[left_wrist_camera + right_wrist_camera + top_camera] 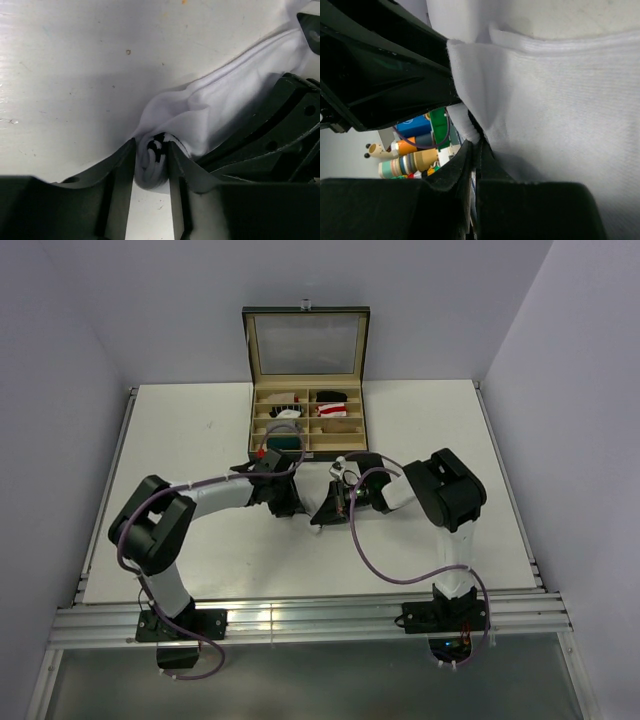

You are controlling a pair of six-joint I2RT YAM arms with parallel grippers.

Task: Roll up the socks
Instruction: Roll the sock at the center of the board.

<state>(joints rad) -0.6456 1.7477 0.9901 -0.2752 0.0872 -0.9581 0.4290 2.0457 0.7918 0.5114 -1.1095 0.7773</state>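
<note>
Top view first: both arms reach into the middle of the white surface, just in front of the open compartment box. The left hand and right hand sit close together, and from up here you can't really make out what's between them.

Left wrist view: the left hand's fingers are clamped on the rolled-up end of the white sock, with a bit of dark stripe showing in the roll. The rest of the sock lies on the surface, stretched toward the upper right.

Right wrist view: the right hand's fingers are pressed together, pinching the sock's edge.
</note>
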